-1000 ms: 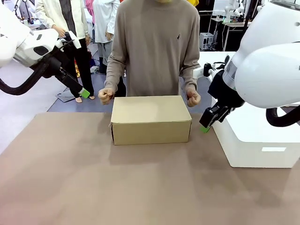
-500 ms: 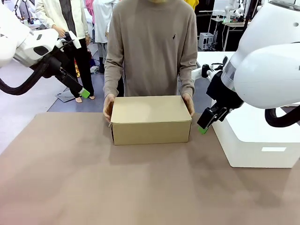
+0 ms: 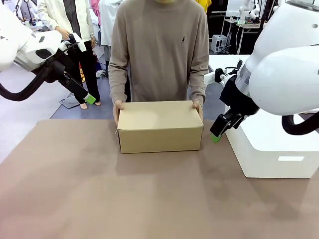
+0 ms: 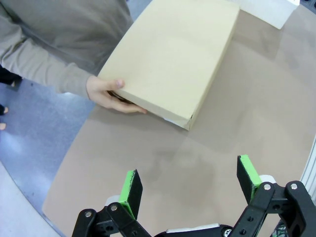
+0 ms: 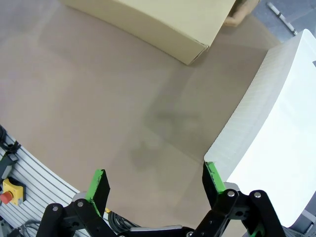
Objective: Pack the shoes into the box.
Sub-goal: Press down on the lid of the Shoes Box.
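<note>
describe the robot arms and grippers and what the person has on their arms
Both arms are glossy white with rounded shells and black cables. The left gripper and right gripper are black linkages with two fingers tipped in green pads. The person wears long taupe knit sleeves with ribbed cuffs.

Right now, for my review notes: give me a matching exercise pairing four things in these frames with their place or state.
Things:
1. box
2. left claw
3. white block
4. person's hands

States:
A. open, above bare table
B. closed, mid-table
C. holding the box's ends
D. at the table's right side

Pairs: 1-B, 2-A, 3-D, 4-C
</note>
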`<control>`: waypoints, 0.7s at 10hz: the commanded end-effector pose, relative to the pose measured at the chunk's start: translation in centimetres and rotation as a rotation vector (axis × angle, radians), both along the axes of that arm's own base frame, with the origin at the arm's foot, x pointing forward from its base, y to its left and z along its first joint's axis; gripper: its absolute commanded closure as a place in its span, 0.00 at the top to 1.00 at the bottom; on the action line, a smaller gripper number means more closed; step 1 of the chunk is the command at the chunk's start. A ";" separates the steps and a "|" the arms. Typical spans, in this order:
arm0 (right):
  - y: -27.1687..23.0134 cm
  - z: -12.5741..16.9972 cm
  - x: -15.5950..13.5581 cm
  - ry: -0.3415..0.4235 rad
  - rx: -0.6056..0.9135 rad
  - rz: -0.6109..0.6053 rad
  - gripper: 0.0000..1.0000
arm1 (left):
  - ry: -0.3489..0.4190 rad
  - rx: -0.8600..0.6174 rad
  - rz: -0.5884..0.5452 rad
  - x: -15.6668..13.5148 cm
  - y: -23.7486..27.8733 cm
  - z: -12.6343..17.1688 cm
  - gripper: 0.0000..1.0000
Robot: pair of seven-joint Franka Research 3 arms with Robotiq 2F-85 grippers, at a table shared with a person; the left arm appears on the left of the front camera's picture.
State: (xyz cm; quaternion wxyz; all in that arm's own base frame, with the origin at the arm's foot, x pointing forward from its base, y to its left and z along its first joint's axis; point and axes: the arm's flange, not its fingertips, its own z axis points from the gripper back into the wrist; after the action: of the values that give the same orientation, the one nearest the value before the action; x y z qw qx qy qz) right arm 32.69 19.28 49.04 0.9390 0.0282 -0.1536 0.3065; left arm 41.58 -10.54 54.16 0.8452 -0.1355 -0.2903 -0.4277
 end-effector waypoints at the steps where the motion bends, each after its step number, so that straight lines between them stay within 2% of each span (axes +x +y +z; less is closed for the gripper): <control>1: -0.1 0.1 0.0 -0.004 -0.003 -0.004 1.00 | 0.000 0.009 0.013 0.1 0.1 0.2 1.00; 7: -0.1 0.1 0.0 -0.004 -0.003 -0.004 1.00 | 0.000 0.009 0.013 0.1 0.1 0.2 1.00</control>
State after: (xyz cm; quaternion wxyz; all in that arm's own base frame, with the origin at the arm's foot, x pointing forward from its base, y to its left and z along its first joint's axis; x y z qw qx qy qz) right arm 32.69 19.28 49.04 0.9390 0.0282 -0.1536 0.3065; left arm 41.58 -10.54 54.16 0.8452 -0.1355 -0.2903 -0.4277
